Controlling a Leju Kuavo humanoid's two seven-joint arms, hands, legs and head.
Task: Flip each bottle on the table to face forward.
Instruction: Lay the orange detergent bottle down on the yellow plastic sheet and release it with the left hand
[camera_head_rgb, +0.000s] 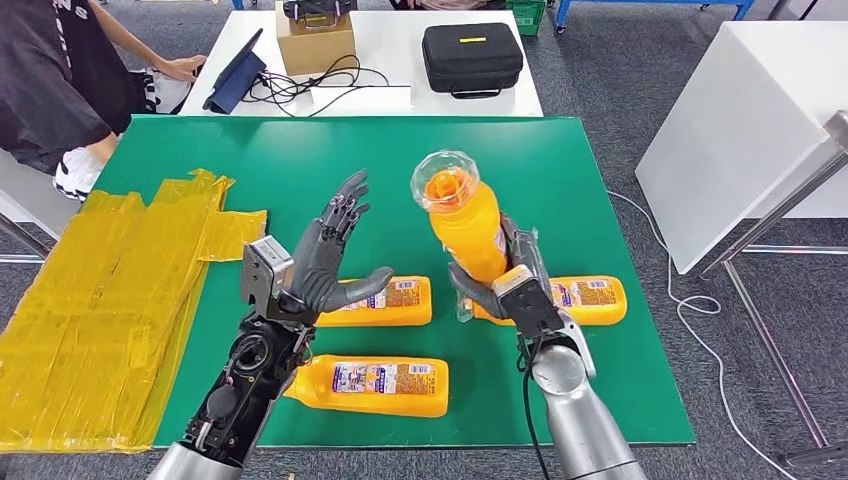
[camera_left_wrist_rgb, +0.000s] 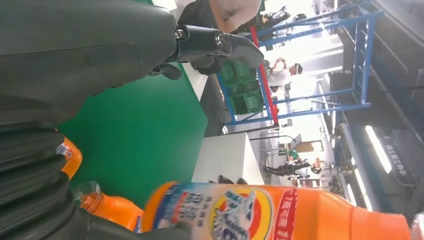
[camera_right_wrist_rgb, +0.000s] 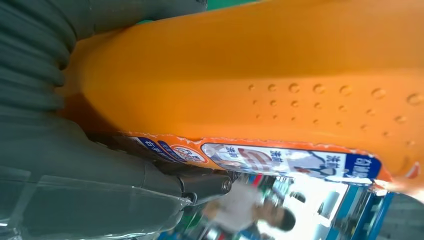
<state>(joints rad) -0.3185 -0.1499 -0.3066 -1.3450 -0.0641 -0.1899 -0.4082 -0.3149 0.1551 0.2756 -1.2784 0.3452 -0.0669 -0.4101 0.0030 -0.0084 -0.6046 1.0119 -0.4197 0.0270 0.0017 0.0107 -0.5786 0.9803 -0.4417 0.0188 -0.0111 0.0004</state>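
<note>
Green bench (camera_head_rgb: 300, 160) carrying three orange bottles lying flat: one near (camera_head_rgb: 375, 384), one at centre (camera_head_rgb: 390, 302), one to the right (camera_head_rgb: 585, 298). Raised above them, a fourth bottle (camera_head_rgb: 468, 225) is gripped low on its body by the right hand (camera_head_rgb: 505, 275), cap end up and tilted. Left hand (camera_head_rgb: 330, 262) hovers spread, holding nothing. Likely risk: held so low, the top-heavy bottle may pivot or slip, dropping onto the flat bottles.
</note>
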